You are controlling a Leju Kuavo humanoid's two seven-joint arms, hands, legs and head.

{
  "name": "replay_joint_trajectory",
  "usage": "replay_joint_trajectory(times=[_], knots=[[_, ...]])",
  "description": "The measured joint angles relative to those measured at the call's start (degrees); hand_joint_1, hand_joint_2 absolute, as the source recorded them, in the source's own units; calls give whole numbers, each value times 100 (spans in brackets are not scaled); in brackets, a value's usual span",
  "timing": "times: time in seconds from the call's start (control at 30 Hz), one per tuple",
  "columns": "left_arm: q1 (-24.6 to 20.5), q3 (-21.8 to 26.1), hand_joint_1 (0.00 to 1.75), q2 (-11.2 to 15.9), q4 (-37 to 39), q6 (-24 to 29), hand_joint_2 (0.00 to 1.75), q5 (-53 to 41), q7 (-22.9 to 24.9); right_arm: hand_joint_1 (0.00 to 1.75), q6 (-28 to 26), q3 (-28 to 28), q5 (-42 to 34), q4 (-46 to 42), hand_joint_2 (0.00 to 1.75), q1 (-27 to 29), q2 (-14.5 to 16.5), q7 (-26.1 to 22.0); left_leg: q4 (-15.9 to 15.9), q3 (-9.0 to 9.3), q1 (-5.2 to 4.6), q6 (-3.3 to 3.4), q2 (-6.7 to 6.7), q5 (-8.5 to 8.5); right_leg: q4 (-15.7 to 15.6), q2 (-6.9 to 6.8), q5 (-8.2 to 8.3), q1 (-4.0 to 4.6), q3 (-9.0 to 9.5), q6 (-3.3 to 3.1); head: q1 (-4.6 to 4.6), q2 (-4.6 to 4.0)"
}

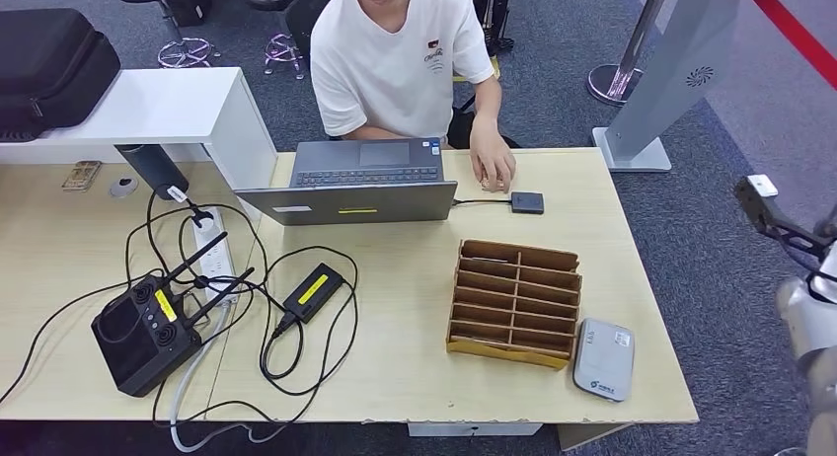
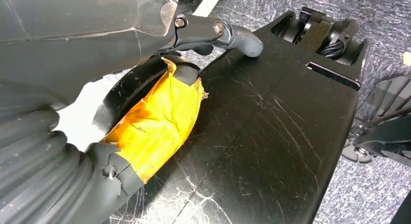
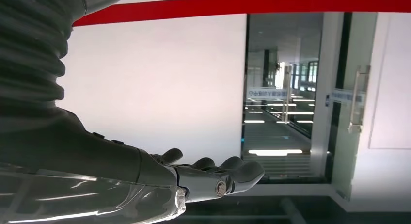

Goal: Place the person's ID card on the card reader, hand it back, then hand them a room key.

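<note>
Two hands are kept off the table [image 1: 415,377]: the right hand [image 3: 213,178] is released, the left cannot be judged. An ID card may lie under the person's hand [image 1: 492,167], far beside the card reader [image 1: 527,202]; a long reach could knock the laptop [image 1: 360,185].

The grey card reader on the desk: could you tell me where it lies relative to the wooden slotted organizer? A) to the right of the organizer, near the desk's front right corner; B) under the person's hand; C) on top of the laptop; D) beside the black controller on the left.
A: in the head view the grey card reader lies just right of the wooden organizer, near the desk's front right corner.
</note>
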Motion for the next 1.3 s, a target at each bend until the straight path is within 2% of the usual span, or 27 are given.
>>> replay_joint_trajectory(times=[0.33, 0.67, 1.0, 1.3], knots=[[-1, 0, 0, -1, 0, 13, 175, 136, 12, 0, 89, -341, -184, 181, 175, 795, -308, 224, -2, -1, 1, 1, -2, 0, 0, -5, -3, 2, 1, 2, -1, 0], [5, 1, 0, -5, 0, 103, 175, 285, 14, 0, 120, -717, -431, 312, 175, 1875, -316, 388, -3, -5, 2, 2, -6, -3, -1, -12, -7, 2, 1, 7, -1, 0], [24, 3, 0, -5, 0, 201, 175, 451, 4, 0, 120, -1267, -700, 442, 175, 2882, -10, 390, -5, -6, 2, 10, -3, -9, 0, -11, -13, 2, 1, 4, -1, 0], [27, 61, 0, 2, 0, 233, 175, 697, 243, 0, 123, -1718, -1034, 531, 175, 3495, 466, 246, -7, -5, 4, 10, 1, -11, 0, -7, -15, 3, 1, 4, -1, 0]])
